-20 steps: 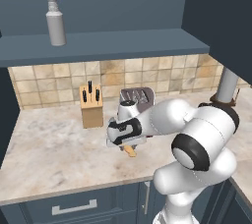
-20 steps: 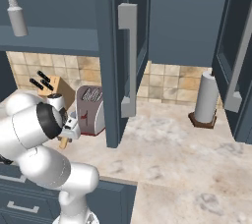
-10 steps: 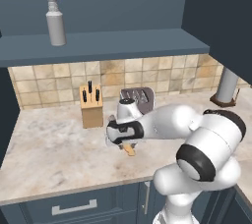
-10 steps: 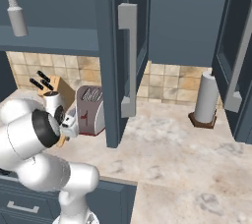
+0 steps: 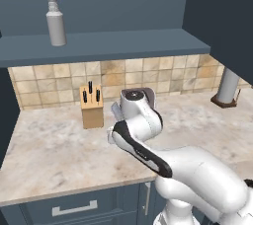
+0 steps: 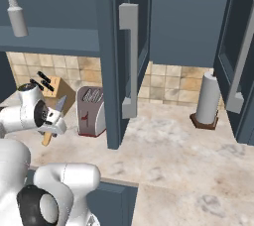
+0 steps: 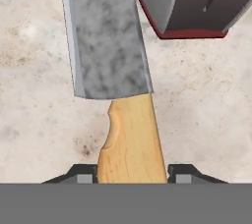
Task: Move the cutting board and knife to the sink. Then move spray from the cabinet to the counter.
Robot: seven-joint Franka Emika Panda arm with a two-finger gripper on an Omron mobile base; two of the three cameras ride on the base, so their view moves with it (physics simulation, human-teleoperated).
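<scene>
My gripper (image 7: 130,173) is shut on the orange-tan handle of the knife (image 7: 110,46), whose grey blade points away from the hand over the counter (image 7: 206,100). From the right base, the gripper (image 6: 49,123) holds the knife (image 6: 60,105) above the counter (image 6: 163,145), left of the toaster. The spray (image 5: 56,17) stands upright on the shelf of the cabinet (image 5: 128,44), high to the left, and the spray (image 6: 16,9) is well above the hand. The cutting board and the sink are out of view.
A knife block (image 5: 92,105) with black-handled knives stands against the backsplash. The red-grey toaster (image 6: 92,111) sits just right of the hand. An open cabinet door (image 6: 124,56) hangs in front. A grey cylinder on a brown base (image 6: 207,100) stands at the back right.
The arm has swung so its elbow now lies toward the front. The hand has shifted slightly left and up, still gripping the knife.
</scene>
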